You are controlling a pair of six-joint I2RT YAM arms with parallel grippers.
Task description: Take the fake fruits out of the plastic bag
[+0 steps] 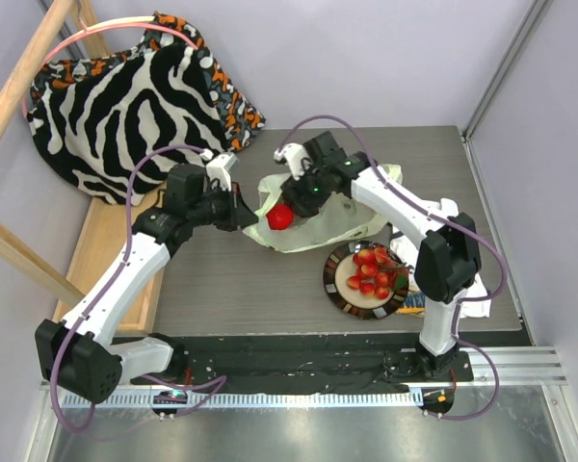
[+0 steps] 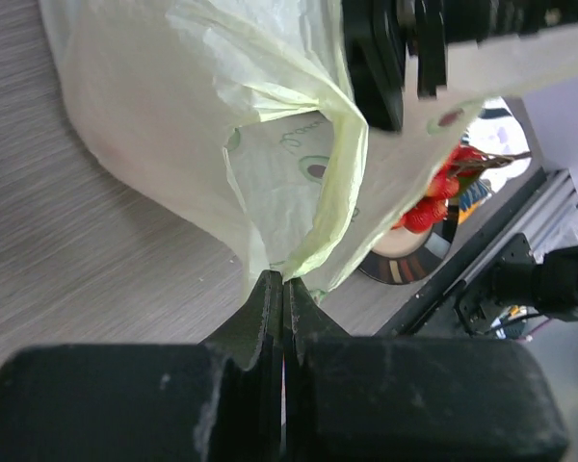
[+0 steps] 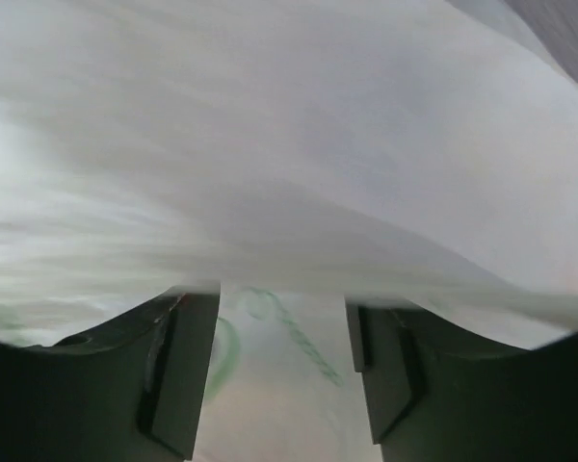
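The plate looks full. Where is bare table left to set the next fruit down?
Bare table lies in front of the plastic bag, between the left arm and the plate; also the far-right corner. Crowded: the plate, piled with red fruits.

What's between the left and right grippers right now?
A red fruit at the mouth of the plastic bag sits between the left gripper and the right gripper; only the top view shows it.

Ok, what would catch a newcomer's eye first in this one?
The bold zebra-striped cloth at the far left corner, then a red fruit at the mouth of the plastic bag mid-table. The left gripper pinches the bag's edge, and a plate of red fruits sits at the table's near right.
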